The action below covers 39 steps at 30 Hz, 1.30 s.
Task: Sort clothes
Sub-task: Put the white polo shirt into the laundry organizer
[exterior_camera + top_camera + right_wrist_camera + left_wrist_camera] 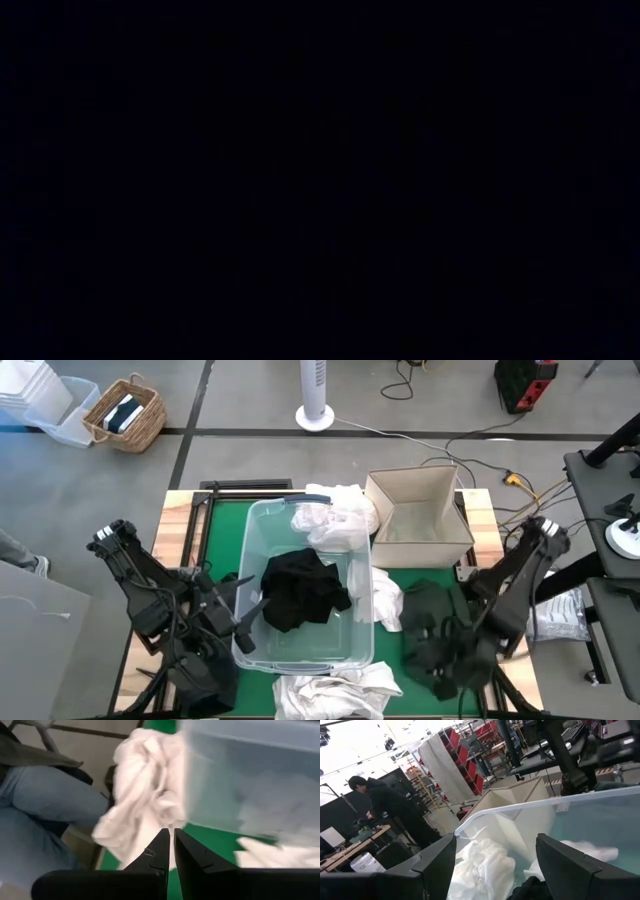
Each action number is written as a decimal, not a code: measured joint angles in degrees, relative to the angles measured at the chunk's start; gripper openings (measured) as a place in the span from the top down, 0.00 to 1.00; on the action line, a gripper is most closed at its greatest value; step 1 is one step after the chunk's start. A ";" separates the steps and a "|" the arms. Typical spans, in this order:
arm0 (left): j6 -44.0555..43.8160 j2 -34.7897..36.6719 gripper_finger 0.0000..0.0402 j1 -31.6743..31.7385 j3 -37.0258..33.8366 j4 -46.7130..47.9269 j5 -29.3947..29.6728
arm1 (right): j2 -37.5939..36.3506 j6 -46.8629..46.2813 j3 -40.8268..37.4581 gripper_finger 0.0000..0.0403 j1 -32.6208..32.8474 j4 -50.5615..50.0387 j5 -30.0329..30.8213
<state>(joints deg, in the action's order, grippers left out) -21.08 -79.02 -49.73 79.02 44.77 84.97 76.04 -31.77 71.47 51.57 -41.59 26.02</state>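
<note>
Resting at the near-left edge of the clear plastic tub [262, 530], the left gripper [243, 622] has its two dark fingers [436, 865] spread wide with nothing between them. Just beyond those fingers, lie a crumpled black garment [300, 590] inside the tub and, farther on, a bunched white garment [335, 520] beyond the tub's far rim. Past that rim stands the beige cardboard box [385, 495]. The right gripper [172, 851] moves high over a dark green garment [432, 622] on the green table mat [225, 535], its fingers pressed together and empty. Ahead of it a rumpled white cloth [142, 780] hangs at the table's near edge, beside the tub wall. Another white garment [387, 600] lies between the tub and the dark green one. The low view is black. A person in dark clothing [385, 802] stands in the room beyond.
</note>
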 joint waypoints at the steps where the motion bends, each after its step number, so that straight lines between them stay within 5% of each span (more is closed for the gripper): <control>1: 0.00 0.00 0.38 -0.13 0.08 -0.04 0.02 | 1.83 -1.36 1.19 0.96 0.41 -0.07 0.05; 20: -1.76 0.04 0.38 -2.81 0.11 -0.22 -3.48 | 26.61 -12.21 17.26 0.92 1.05 -0.08 -3.68; 39: -2.24 -0.04 0.38 -4.64 -0.17 -0.21 -3.51 | 34.93 -22.85 17.17 0.13 -1.95 0.73 -3.99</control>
<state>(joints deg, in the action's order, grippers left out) -23.32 -79.07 -54.37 78.85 44.56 81.45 110.97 -54.62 88.64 49.62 -40.86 22.03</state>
